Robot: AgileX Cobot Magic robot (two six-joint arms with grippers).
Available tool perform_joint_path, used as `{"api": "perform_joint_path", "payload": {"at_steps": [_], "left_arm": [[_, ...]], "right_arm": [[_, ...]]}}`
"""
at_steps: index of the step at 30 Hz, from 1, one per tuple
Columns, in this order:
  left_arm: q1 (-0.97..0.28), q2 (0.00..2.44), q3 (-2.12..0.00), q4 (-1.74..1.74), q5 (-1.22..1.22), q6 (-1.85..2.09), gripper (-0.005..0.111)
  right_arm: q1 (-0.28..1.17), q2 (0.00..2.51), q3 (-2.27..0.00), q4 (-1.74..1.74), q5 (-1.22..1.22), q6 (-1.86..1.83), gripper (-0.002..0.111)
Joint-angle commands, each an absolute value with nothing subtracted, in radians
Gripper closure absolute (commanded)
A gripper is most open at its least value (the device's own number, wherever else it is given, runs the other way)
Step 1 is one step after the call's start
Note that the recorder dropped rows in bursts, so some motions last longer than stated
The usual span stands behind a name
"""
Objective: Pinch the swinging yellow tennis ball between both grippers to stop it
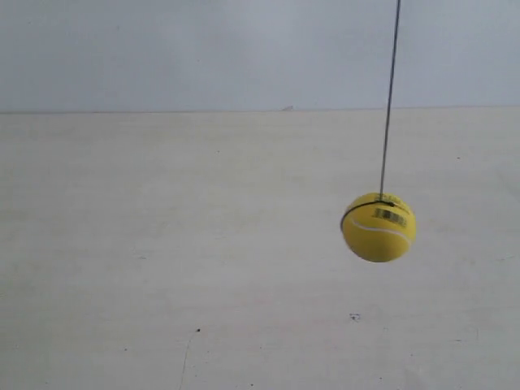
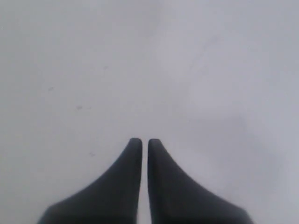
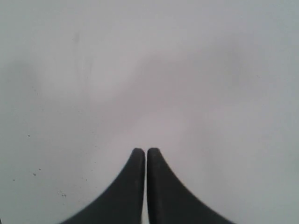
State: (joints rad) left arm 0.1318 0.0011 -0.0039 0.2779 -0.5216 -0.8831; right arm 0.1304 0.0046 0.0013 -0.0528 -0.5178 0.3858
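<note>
The yellow tennis ball [image 1: 379,227], with a white seam and a barcode sticker, hangs from a thin black string [image 1: 389,97] at the right of the exterior view, above the pale table [image 1: 162,244]. Neither arm shows in that view. In the left wrist view my left gripper [image 2: 145,142] is shut, its black wedge fingers nearly touching, with nothing between them and only plain pale surface ahead. My right gripper [image 3: 145,151] is shut the same way in the right wrist view. The ball appears in neither wrist view.
The table's far edge meets a pale wall [image 1: 244,49] along a horizontal line. A few small dark specks [image 1: 354,317] mark the tabletop.
</note>
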Motion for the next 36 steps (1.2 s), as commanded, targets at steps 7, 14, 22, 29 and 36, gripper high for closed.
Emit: {"api": "perform_joint_path", "payload": {"at_steps": [7, 14, 22, 29, 36], "left_arm": [[0.135, 0.138, -0.221, 0.929, -0.743, -1.258, 0.102], [0.135, 0.388, -0.369, 1.330, -0.955, -1.409, 0.102], [0.135, 0.545, -0.360, 1.407, -0.918, -1.384, 0.102], [0.105, 0.744, -0.360, 1.428, -0.927, -1.394, 0.102], [-0.063, 0.917, -0.360, 1.421, -0.916, -1.235, 0.102]], "right_arm": [[0.126, 0.000, -0.047, -0.092, -0.573, 0.731, 0.108], [0.126, 0.039, -0.215, -0.421, -0.457, 0.805, 0.108], [0.126, 0.286, -0.267, -1.004, -0.487, 1.220, 0.108], [0.126, 0.572, -0.269, -1.157, -0.671, 1.277, 0.108], [0.126, 0.804, -0.269, -1.216, -0.790, 1.238, 0.108]]}}
